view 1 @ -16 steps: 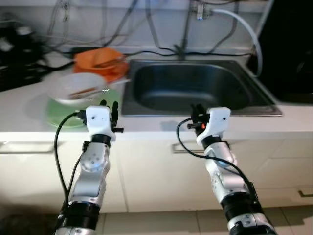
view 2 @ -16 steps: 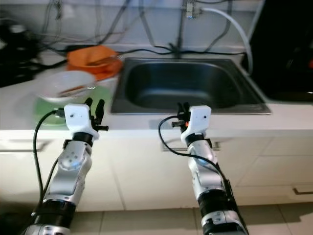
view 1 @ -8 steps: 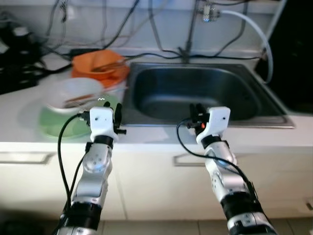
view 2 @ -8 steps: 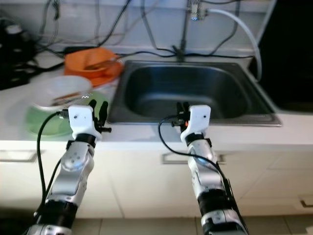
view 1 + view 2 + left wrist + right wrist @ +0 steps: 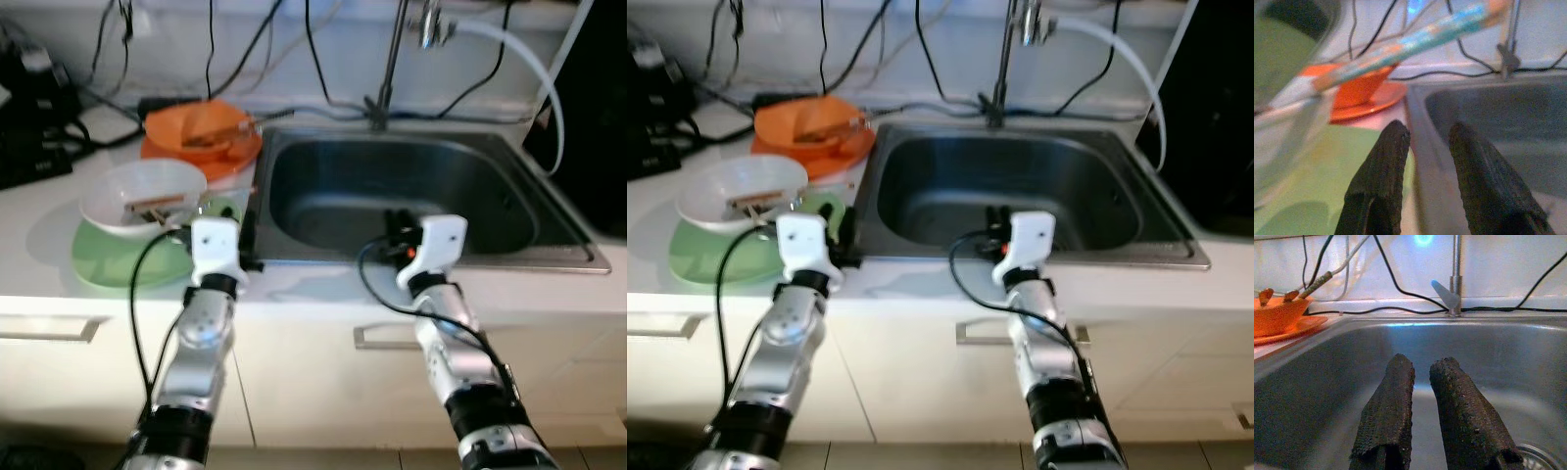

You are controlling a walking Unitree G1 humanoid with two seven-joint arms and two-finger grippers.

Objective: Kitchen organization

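Observation:
A white bowl (image 5: 142, 196) holding a patterned utensil (image 5: 1400, 44) sits on a green plate (image 5: 103, 266) on the counter, left of the steel sink (image 5: 294, 162). Behind them an orange bowl (image 5: 201, 132) stands on an orange plate. My left gripper (image 5: 249, 227) hovers low over the counter strip between the green plate and the sink, open and holding nothing. My right gripper (image 5: 397, 227) is over the sink's front rim and points into the basin (image 5: 1327, 382). Its fingers (image 5: 1393, 396) stand a narrow gap apart with nothing between them.
A faucet (image 5: 392, 59) and a white hose (image 5: 534, 64) rise behind the sink, with several black cables along the wall. A black appliance (image 5: 29, 137) stands at the far left. Cabinet drawers with handles (image 5: 392, 338) lie below the counter.
The camera has moved closer to the counter. Both grippers have come forward: the left now over the counter beside the green plate, the right over the sink's front rim.

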